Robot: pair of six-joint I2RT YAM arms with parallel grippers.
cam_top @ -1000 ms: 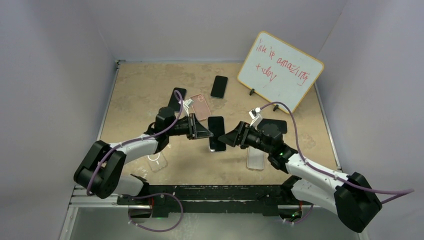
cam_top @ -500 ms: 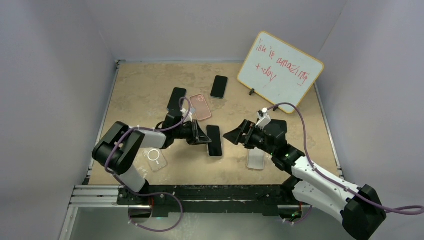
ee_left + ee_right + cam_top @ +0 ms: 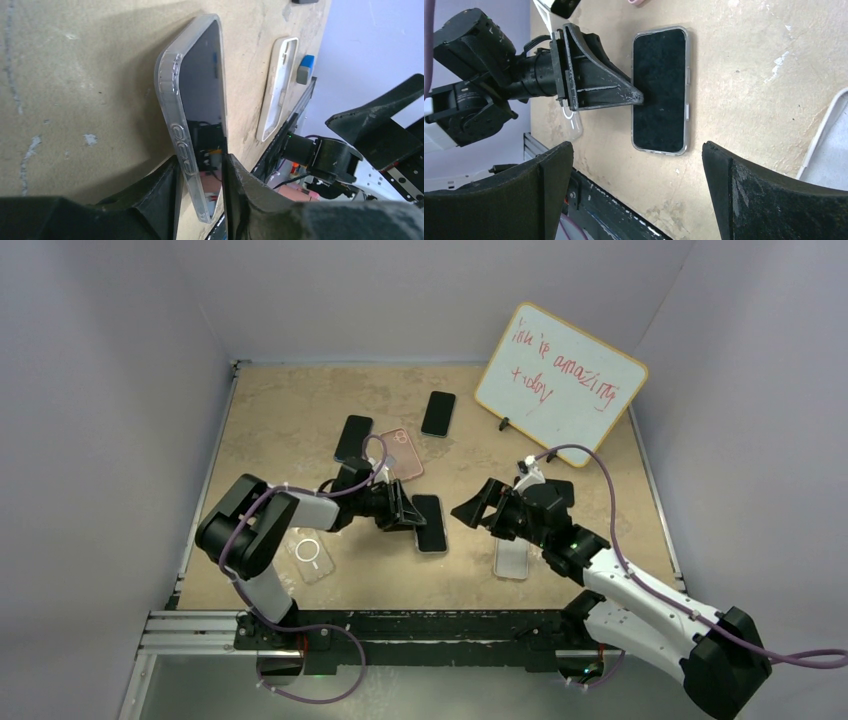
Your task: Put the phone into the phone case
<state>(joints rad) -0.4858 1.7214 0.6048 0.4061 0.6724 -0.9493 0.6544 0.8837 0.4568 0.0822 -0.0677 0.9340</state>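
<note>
A black phone seated in a clear case (image 3: 430,523) lies near the middle of the table, also in the left wrist view (image 3: 197,90) and the right wrist view (image 3: 661,90). My left gripper (image 3: 408,512) is partly open around its left long edge, one finger over the screen (image 3: 636,97) and one under the case back (image 3: 202,180). That edge looks slightly raised. My right gripper (image 3: 470,510) is wide open and empty (image 3: 638,150). It hangs to the right of the phone, apart from it.
An empty clear case (image 3: 510,558) lies under my right arm (image 3: 280,87). A clear ring-marked case (image 3: 312,555) lies front left. A pink case (image 3: 400,452) and two black phones (image 3: 352,438) (image 3: 438,413) lie behind. A whiteboard (image 3: 560,380) stands back right.
My right gripper has come off the phone's right edge and drawn back to the right. My left gripper has shifted with the cased phone slightly toward the near edge.
</note>
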